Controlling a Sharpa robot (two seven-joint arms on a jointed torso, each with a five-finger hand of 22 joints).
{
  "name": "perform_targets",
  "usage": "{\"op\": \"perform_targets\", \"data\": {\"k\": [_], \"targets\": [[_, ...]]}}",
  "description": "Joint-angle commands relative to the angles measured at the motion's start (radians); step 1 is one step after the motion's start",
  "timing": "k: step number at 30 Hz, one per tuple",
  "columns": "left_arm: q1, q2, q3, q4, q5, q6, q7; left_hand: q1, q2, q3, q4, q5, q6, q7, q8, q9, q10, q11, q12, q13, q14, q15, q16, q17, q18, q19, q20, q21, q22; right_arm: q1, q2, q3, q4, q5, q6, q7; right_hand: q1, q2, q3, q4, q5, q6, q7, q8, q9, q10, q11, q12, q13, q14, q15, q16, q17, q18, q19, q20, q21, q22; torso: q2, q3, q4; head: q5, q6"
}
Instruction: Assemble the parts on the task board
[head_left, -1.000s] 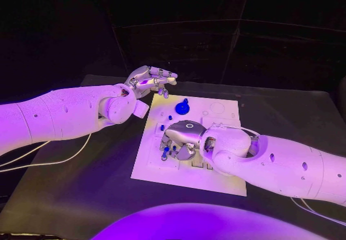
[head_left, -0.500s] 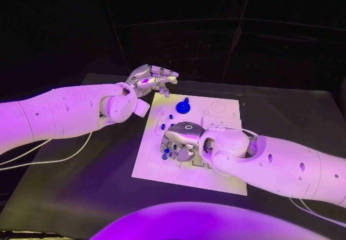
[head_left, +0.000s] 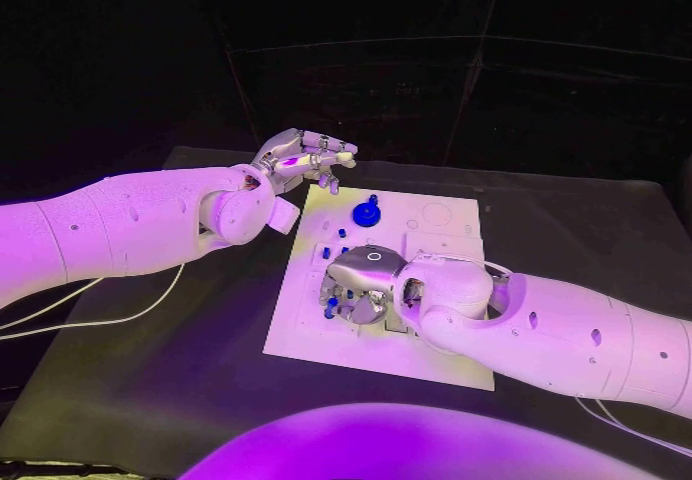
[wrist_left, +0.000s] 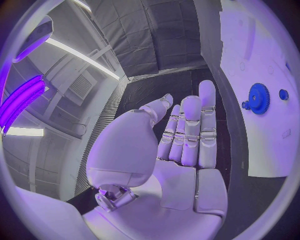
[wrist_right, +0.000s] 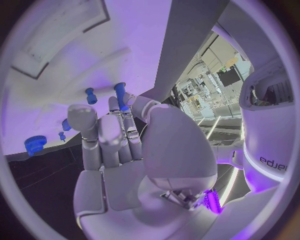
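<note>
One task board mid-table; one blue gear stands near its far edge, several small blue pegs stand left of centre. Right hand is down over the pegs, pinching one blue peg. Left hand hovers beyond the board's far-left corner, fingers apart, holding nothing.

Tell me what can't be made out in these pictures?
- Board middle, head view: the right hand covers it.
- Whether the right hand grips the blue peg, right wrist view: its fingers hide the contact.
- Small blue parts, head view: too tiny to identify.
</note>
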Motion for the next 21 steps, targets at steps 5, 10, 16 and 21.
{"op": "perform_targets", "data": {"k": [5, 10, 16, 21], "targets": [[0.002, 0.001, 0.001, 0.001, 0.005, 0.013, -0.001, -0.007, -0.001, 0.0, 0.004, 0.001, -0.008, 0.001, 0.005, -0.001, -0.007, -0.001, 0.009, 0.001, -0.007, 0.005, 0.001, -0.004, 0.013, 0.003, 0.001, -0.006, -0.003, -0.002, 0.007, -0.002, -0.001, -0.015, 0.004, 0.001, -0.049, -0.021, -0.046, 0.003, 0.034, -0.018, 0.007, -0.005, -0.001, -0.008, 0.006, -0.013, 0.0, 0.001, 0.011, 0.002, -0.001, -0.013, -0.004, 0.006, 0.0, 0.001, 0.0, -0.0002, 0.0003, 0.001, 0.0], [0.002, 0.0, 0.001, 0.001, 0.005, 0.014, -0.002, -0.007, -0.001, 0.0, 0.004, 0.001, -0.008, 0.001, 0.006, -0.001, -0.007, -0.001, 0.009, 0.001, -0.007, 0.005, 0.001, -0.004, 0.013, 0.003, 0.001, -0.006, -0.003, -0.002, 0.009, -0.003, -0.001, -0.001, -0.009, 0.014, -0.087, -0.046, -0.093, 0.013, 0.065, -0.055, 0.014, -0.007, -0.004, -0.063, 0.018, -0.016, -0.003, 0.001, 0.021, 0.006, 0.004, -0.01, -0.013, 0.013, -0.009, -0.017, 0.0, -0.0004, 0.0004, 0.001, -0.001], [0.002, -0.001, 0.001, 0.002, 0.005, 0.014, -0.003, -0.007, -0.001, 0.0, 0.004, 0.001, -0.008, 0.001, 0.006, -0.001, -0.007, -0.001, 0.009, 0.001, -0.007, 0.005, 0.001, -0.004, 0.013, 0.003, 0.001, -0.006, -0.003, -0.002, 0.008, -0.003, -0.002, 0.01, -0.033, 0.019, -0.104, -0.058, -0.154, 0.018, 0.085, -0.109, 0.022, -0.007, -0.005, -0.12, 0.029, -0.009, -0.001, -0.012, 0.03, -0.013, -0.024, -0.002, -0.035, 0.021, -0.037, -0.065, -0.001, -0.0008, 0.0006, 0.002, -0.001], [0.002, -0.001, 0.001, 0.002, 0.005, 0.016, -0.005, -0.007, -0.001, 0.0, 0.004, 0.001, -0.008, 0.001, 0.006, -0.001, -0.007, -0.001, 0.009, 0.001, -0.007, 0.005, 0.001, -0.004, 0.013, 0.003, 0.001, -0.006, -0.003, -0.002, 0.007, -0.004, -0.002, 0.012, -0.063, 0.017, -0.098, -0.05, -0.192, 0.016, 0.09, -0.146, 0.027, -0.007, -0.004, -0.149, 0.035, -0.002, 0.0, -0.024, 0.034, -0.027, -0.044, 0.003, -0.051, 0.024, -0.058, -0.1, 0.0, -0.0005, 0.0006, 0.002, -0.002]]}}
